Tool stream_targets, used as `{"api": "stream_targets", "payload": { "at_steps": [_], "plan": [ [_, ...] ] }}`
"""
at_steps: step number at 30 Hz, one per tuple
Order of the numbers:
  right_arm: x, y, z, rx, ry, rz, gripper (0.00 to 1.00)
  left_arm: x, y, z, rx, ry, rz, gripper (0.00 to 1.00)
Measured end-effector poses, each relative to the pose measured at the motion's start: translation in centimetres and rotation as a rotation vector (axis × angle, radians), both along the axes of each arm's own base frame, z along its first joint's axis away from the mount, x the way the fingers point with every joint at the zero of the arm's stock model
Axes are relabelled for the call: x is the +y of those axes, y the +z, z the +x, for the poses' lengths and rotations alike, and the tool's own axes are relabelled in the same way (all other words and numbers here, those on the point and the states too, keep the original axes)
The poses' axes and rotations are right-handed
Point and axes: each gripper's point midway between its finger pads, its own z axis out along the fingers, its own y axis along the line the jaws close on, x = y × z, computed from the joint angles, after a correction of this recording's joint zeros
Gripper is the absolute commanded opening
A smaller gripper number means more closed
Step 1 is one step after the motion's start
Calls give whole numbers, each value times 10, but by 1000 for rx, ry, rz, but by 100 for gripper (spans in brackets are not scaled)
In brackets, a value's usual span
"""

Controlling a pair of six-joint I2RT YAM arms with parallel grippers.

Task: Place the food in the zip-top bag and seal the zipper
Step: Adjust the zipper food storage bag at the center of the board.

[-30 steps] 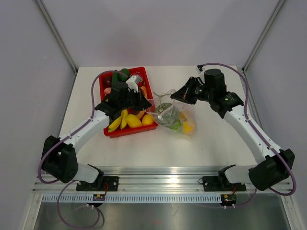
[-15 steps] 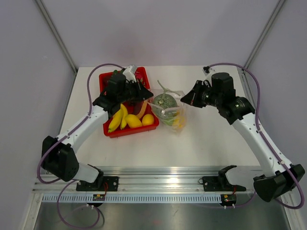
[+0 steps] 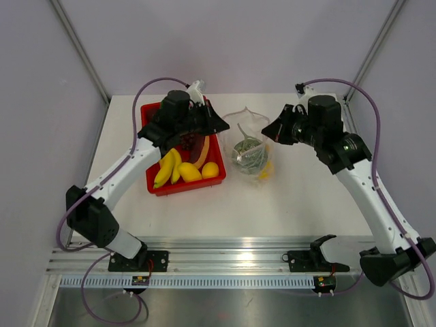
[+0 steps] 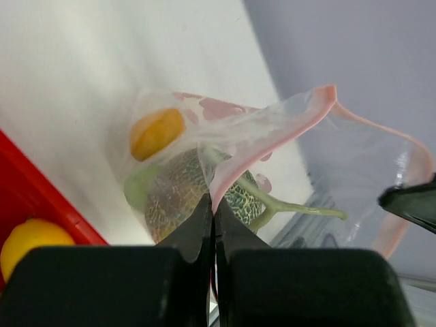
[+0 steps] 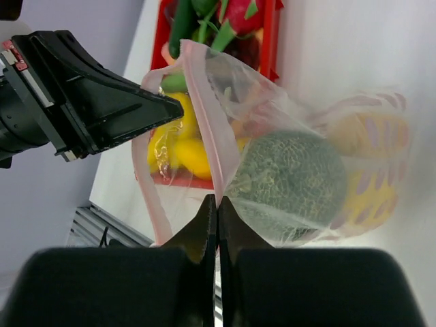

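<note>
There is one worktop (image 3: 300, 197), one red tray (image 3: 151, 187) and one zip-top bag (image 3: 251, 146) with one pink zipper (image 4: 272, 135). The bag holds one netted melon (image 5: 293, 174), two yellow-orange fruits (image 4: 157, 133) and one green piece (image 4: 136, 187). The tray shows two bananas (image 3: 163, 174) and two rounded yellow fruits (image 3: 190, 173). Its red and green pieces are too crowded to count. There are two arms (image 3: 122, 180), with one left gripper (image 4: 213, 204) and one right gripper (image 5: 216, 204).
</note>
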Motion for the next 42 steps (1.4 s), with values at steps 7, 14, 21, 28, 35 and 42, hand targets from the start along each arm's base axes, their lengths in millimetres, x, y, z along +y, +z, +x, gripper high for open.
{"api": "stream_targets", "payload": {
  "at_steps": [7, 14, 21, 28, 35, 42],
  "plan": [
    [-12, 11, -17, -61, -26, 21, 0, 3, 52, -9, -107, -5, -71, 0],
    [-14, -28, -5, 75, -66, -54, 0, -6, 16, -8, -6, -25, -12, 0],
    [-18, 20, -14, -53, -66, 8, 0, -29, 37, -28, -48, -95, -21, 0],
    [-39, -57, -12, 102, -165, -137, 0, -58, -19, -30, 61, -148, 42, 0],
    [-46, 6, -10, 1, -183, -133, 0, -67, 2, -31, 55, -169, 50, 0],
    [-66, 49, -34, -167, -232, -72, 0, -60, 71, -41, -117, -184, -40, 0]
  ]
}}
